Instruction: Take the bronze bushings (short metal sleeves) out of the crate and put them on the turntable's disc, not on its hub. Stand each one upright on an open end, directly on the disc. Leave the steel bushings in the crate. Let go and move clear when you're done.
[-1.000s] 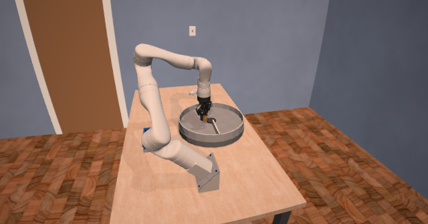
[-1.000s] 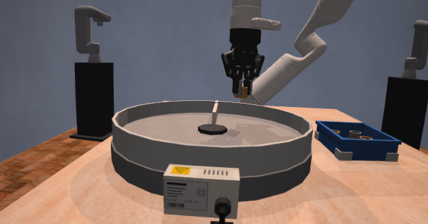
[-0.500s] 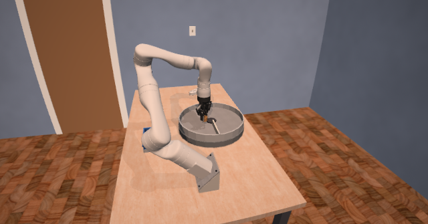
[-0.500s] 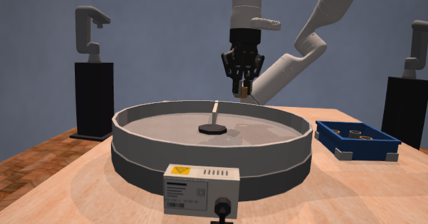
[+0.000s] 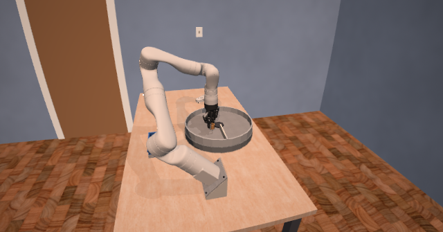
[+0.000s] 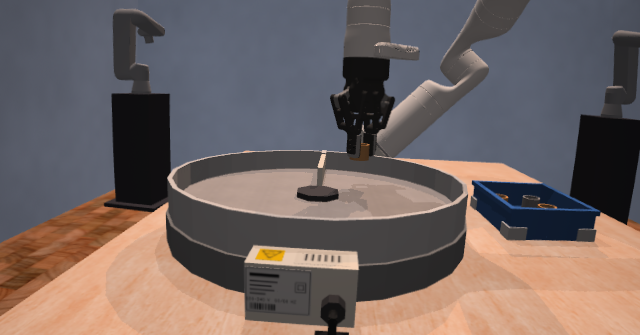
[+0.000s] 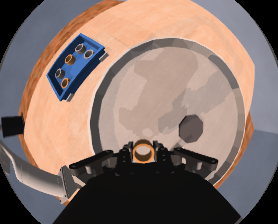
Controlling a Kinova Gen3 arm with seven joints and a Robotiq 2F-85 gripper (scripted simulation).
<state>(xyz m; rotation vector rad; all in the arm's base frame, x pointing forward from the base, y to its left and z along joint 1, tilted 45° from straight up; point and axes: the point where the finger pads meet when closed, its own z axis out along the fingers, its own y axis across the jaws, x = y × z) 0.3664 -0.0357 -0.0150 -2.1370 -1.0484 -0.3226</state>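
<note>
Blue-grey wall (image 5: pixel 263 45) (image 6: pixel 260 35) behind the desk (image 5: pixel 166 204) (image 6: pixel 430 295) (image 7: pixel 52 117); right-hand wall darker. At left, a brown door (image 5: pixel 73 62) in a pale frame (image 5: pixel 118 59). Small light plate (image 5: pixel 199 32) on the wall. Floor (image 5: pixel 62 180) (image 6: pixel 55 250) of patchwork wood, reddish brown. Desk top pale wood, dark leg (image 5: pixel 291 226) at the near corner. Soft shadows across it.

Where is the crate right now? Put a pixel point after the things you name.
In the exterior view, the crate (image 6: pixel 540 221) (image 7: pixel 56 88) sits on the table (image 5: pixel 166 204) (image 6: pixel 420 305) (image 7: pixel 65 120), right of the turntable (image 6: pixel 320 235) (image 7: pixel 96 117).
</note>
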